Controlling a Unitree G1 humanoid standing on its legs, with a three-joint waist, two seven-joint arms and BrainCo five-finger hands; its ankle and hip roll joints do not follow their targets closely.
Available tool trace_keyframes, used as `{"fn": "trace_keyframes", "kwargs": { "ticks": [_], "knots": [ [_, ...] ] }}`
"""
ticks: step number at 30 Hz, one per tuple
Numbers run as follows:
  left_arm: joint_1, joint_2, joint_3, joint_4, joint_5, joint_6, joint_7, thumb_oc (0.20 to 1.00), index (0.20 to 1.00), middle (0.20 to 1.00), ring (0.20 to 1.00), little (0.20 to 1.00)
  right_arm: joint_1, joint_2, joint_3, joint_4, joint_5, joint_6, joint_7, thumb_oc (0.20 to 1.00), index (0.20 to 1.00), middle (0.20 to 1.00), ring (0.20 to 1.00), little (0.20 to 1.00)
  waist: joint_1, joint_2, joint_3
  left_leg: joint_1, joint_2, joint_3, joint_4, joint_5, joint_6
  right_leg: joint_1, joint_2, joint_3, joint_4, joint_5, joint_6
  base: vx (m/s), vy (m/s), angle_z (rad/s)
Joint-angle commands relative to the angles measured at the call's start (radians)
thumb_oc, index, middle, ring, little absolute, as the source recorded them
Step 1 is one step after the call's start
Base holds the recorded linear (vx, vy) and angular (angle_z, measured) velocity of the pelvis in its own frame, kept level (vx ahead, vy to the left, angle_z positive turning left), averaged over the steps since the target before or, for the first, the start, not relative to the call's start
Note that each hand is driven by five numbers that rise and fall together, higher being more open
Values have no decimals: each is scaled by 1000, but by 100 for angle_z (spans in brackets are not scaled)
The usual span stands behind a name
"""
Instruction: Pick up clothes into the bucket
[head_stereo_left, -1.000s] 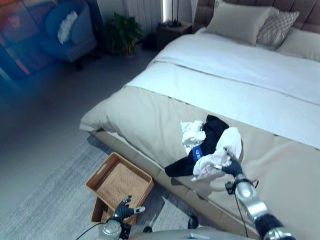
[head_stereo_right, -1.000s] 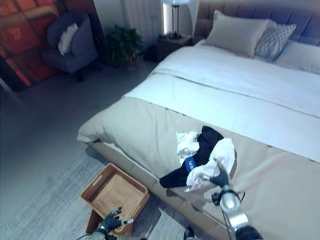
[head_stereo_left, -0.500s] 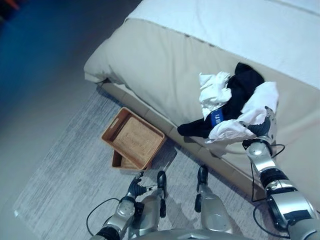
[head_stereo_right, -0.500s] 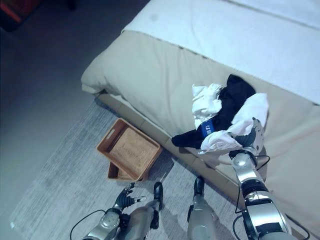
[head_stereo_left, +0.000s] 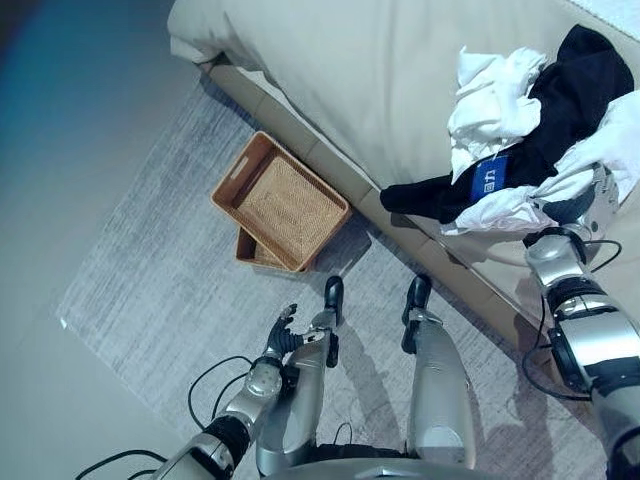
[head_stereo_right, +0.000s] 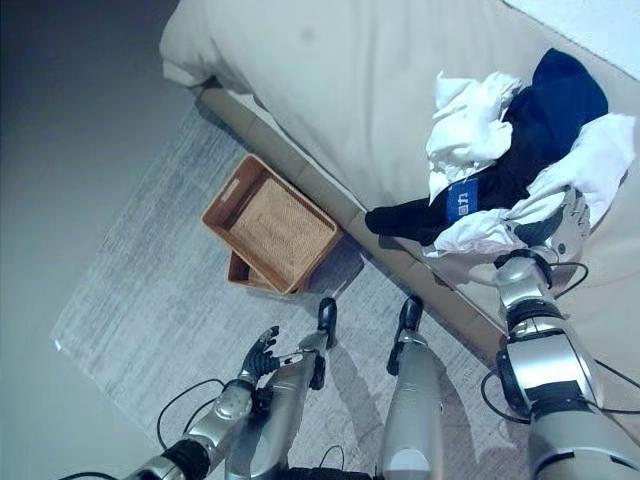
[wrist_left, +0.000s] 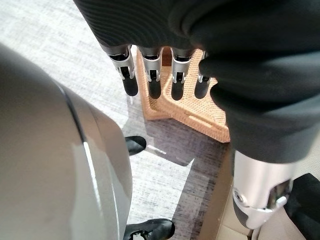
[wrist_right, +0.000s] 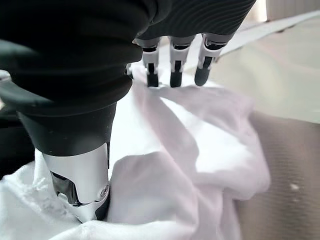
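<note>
A pile of clothes lies near the edge of the bed (head_stereo_left: 380, 70): a black garment (head_stereo_left: 560, 110) with a blue label, between a crumpled white garment (head_stereo_left: 490, 90) and a white cloth (wrist_right: 200, 145). My right hand (head_stereo_right: 560, 225) rests on the near side of the pile. Its fingers (wrist_right: 172, 70) lie straight on the white cloth and the thumb presses into a fold. A brown woven basket (head_stereo_left: 237, 165) stands on the floor beside the bed, on top of a second one. My left hand (head_stereo_left: 283, 330) hangs low, well short of the basket (wrist_left: 165, 107), open and holding nothing.
A grey rug (head_stereo_left: 150, 290) covers the floor around the baskets, with bare smooth floor (head_stereo_left: 60, 120) beyond its left edge. The beige bedcover hangs over the bed's side right above the baskets.
The camera has tilted down, so the whole picture has shifted towards the floor. My right hand stays at the white cloth on the pile, and my left hand stays low.
</note>
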Motion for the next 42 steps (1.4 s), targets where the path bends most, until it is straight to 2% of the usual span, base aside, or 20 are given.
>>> {"fn": "trace_keyframes", "kwargs": {
  "ticks": [1,2,3,11,14,16,17,18,20,22,25,29,33,34,37,38,39,40,41,42],
  "knots": [
    [26,4,-3,-24,-40,-7,13,1000,1000,1000,1000,1000,-43,-95,48,49,74,29,49,580,580,580,580,580,-16,-16,-2,-36,-14,-36,91,-24,-14,68,-13,23,60,-56,26,-1,-13,4],
    [21,-2,-4,-24,-39,-4,12,1000,1000,1000,1000,1000,-44,-96,49,52,77,29,51,341,341,341,341,341,-18,-15,1,-32,-14,-36,88,-23,-15,68,-14,22,60,-55,26,0,0,0],
    [21,-2,-4,-24,-39,-4,12,1000,1000,1000,1000,1000,-44,-96,50,52,77,29,51,200,200,200,200,200,-19,-15,1,-32,-14,-37,87,-22,-15,69,-14,22,60,-55,26,0,0,0],
    [-6,-13,-2,14,-27,-4,11,1000,1000,1000,1000,1000,-85,-127,67,32,94,11,90,200,200,200,200,200,-30,-30,2,18,-11,-50,35,-5,-22,109,-11,11,17,-42,27,5,-11,4],
    [0,-7,7,16,-19,-7,7,1000,1000,1000,1000,1000,-102,-167,77,9,83,9,90,200,200,200,200,200,-34,-43,-3,48,-4,-54,12,1,-26,144,-7,5,-16,-31,31,0,0,0],
    [1,3,29,30,-18,-10,5,1000,1000,1000,1000,1000,-150,-215,97,-41,76,8,82,200,200,200,200,200,-41,-67,-22,71,5,-51,-8,5,-30,170,-1,3,-52,-14,36,-2,-6,2],
    [1,3,30,30,-18,-10,5,1000,1000,1000,1000,1000,-151,-214,98,-41,77,9,82,200,200,200,200,200,-41,-67,-20,73,5,-51,-9,5,-30,171,0,2,-53,-13,36,0,0,0],
    [3,5,44,43,-21,-9,2,1000,1000,1000,1000,1000,-161,-236,95,-75,76,5,76,200,200,200,200,200,-45,-84,-36,90,10,-46,-19,5,-31,189,8,6,-77,-1,38,0,0,0],
    [5,7,52,54,-20,-5,0,1000,1000,1000,1000,1000,-171,-245,100,-89,74,5,75,200,200,200,200,200,-47,-91,-44,100,15,-42,-26,4,-31,202,11,9,-91,6,40,7,7,-8],
    [18,14,67,85,-7,-3,-9,1000,1000,1000,1000,1000,-199,-294,100,-96,81,-8,68,200,200,200,200,200,-48,-112,-78,132,24,-35,-46,3,-33,248,20,7,-141,25,48,18,1,-8],
    [26,23,80,104,-5,-4,-18,1000,1000,1000,1000,1000,-226,-321,111,-108,84,-12,70,200,200,200,200,200,-52,-125,-103,153,28,-28,-61,7,-32,275,26,6,-173,42,53,43,10,-11],
    [60,44,129,131,0,1,-31,1000,1000,1000,1000,1000,-275,-385,110,-191,91,-28,61,200,200,200,200,200,-56,-166,-170,237,42,1,-100,-5,-33,372,52,17,-255,65,68,74,21,-18],
    [92,60,161,120,1,2,-48,1000,1000,1000,1000,1000,-298,-415,111,-267,89,-41,66,200,200,200,200,200,-63,-187,-232,293,47,23,-125,-7,-31,436,71,23,-310,80,75,82,26,-21],
    [93,61,161,120,1,3,-48,1000,1000,1000,1000,1000,-297,-415,111,-267,89,-41,67,200,200,200,200,200,-62,-187,-231,296,47,24,-126,-7,-31,439,71,23,-312,81,75,123,34,-13],
    [119,78,185,40,-26,-9,-60,1000,1000,1000,1000,1000,-338,-446,123,-332,93,-54,74,200,200,200,200,200,-64,-207,-291,353,55,39,-136,-22,-30,500,81,31,-341,78,78,75,14,-17],
    [121,79,185,38,-26,-8,-60,1000,1000,1000,1000,1000,-336,-446,122,-333,93,-54,74,200,200,200,200,200,-64,-207,-291,355,55,39,-136,-22,-30,502,82,31,-343,78,78,122,2,-20],
    [127,95,190,-36,-31,-17,-61,1000,1000,1000,1000,1000,-362,-458,132,-380,89,-59,69,200,200,200,200,200,-65,-217,-325,382,61,47,-141,-29,-30,528,85,34,-350,75,80,61,3,-12],
    [129,95,191,-38,-31,-16,-61,1000,1000,1000,1000,1000,-362,-457,132,-380,89,-59,69,200,200,200,200,200,-65,-217,-324,385,62,48,-142,-30,-30,531,85,35,-351,75,80,126,0,-10],
    [130,113,193,-108,-20,-17,-64,1000,1000,1000,1000,1000,-352,-457,118,-470,68,-61,67,200,200,200,200,200,-71,-220,-357,411,66,55,-153,-35,-29,554,89,38,-358,71,80,71,-3,-9],
    [132,115,192,-111,-20,-15,-64,1000,1000,1000,1000,1000,-348,-458,114,-470,68,-62,67,200,200,200,200,200,-70,-222,-356,414,66,55,-155,-35,-29,556,89,38,-359,71,80,112,6,-14]
  ]
}}
